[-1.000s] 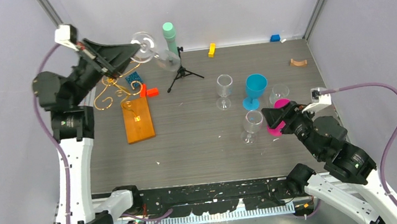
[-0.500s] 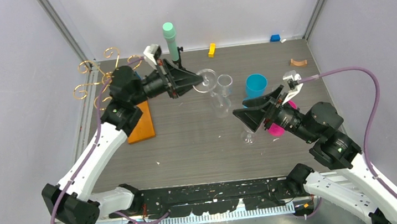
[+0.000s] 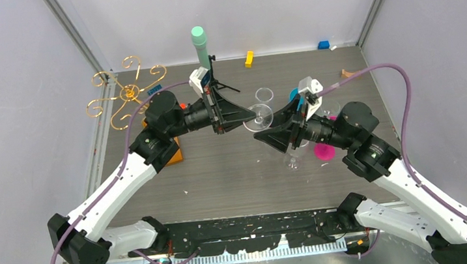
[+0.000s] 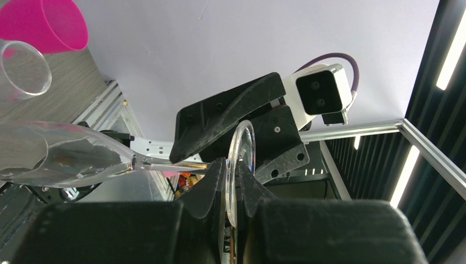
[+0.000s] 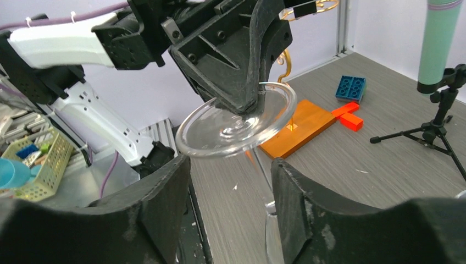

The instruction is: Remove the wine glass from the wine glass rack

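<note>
My left gripper (image 3: 247,115) is shut on the round foot of a clear wine glass (image 3: 259,117) and holds it upside down in the air over the table's middle. In the left wrist view the foot (image 4: 240,159) is pinched between the pads, with the stem and bowl (image 4: 55,154) running left. My right gripper (image 3: 269,135) is part open around the glass's stem. In the right wrist view its fingers (image 5: 165,187) stand either side of the stem (image 5: 262,168), below the foot (image 5: 236,121). The gold wine glass rack (image 3: 125,91) stands at the back left on its orange base (image 3: 176,155), with no glass on it.
A black tripod with a mint-green cylinder (image 3: 200,42) stands behind the left gripper. Clear glasses (image 3: 264,96) (image 3: 294,159), a blue cup (image 3: 292,95) and a pink cup (image 3: 323,152) stand around the right arm. Red (image 5: 349,116) and blue bricks (image 5: 350,88) lie near the rack.
My left arm has swung the wine glass from the rack at the back left to the table's middle. My right arm has risen and moved left, bringing its part open fingers around the stem.
</note>
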{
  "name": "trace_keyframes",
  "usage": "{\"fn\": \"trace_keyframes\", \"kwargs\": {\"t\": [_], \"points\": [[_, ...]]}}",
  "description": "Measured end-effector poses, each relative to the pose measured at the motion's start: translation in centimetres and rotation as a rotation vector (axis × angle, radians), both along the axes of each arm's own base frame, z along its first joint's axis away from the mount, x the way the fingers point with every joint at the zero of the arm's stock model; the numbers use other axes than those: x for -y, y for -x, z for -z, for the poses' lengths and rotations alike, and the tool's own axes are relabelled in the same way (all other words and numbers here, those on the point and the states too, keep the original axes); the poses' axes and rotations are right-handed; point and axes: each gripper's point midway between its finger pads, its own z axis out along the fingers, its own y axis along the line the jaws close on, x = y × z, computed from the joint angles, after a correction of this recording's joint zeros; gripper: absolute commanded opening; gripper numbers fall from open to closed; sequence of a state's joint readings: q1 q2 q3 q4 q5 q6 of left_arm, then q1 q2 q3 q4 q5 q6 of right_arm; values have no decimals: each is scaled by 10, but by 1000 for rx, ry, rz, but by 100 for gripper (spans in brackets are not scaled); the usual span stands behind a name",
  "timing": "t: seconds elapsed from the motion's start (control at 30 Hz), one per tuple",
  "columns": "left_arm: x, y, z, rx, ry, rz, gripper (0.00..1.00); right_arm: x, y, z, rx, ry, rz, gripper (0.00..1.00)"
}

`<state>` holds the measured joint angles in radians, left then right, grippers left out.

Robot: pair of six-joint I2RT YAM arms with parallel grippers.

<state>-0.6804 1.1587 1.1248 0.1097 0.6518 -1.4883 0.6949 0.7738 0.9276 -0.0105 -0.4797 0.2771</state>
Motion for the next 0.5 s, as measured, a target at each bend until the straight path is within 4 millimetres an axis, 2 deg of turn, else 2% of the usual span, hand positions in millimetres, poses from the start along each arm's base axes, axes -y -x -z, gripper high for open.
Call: {"fn": "trace_keyframes", "kwargs": {"t": [0.1, 0.17, 0.4, 0.5], "points": [[0, 3, 1, -3, -2, 2, 0, -6, -2, 8, 1, 28, -28, 33], [-1, 6, 2, -4, 0, 1, 0, -8, -3, 11, 8, 40, -35, 28], [-5, 11, -3, -17, 16, -12, 0, -11, -2, 8, 57, 35, -54, 19], [-7, 10, -4, -21, 19, -21, 0, -12, -4, 7, 67, 30, -56, 10]]}}
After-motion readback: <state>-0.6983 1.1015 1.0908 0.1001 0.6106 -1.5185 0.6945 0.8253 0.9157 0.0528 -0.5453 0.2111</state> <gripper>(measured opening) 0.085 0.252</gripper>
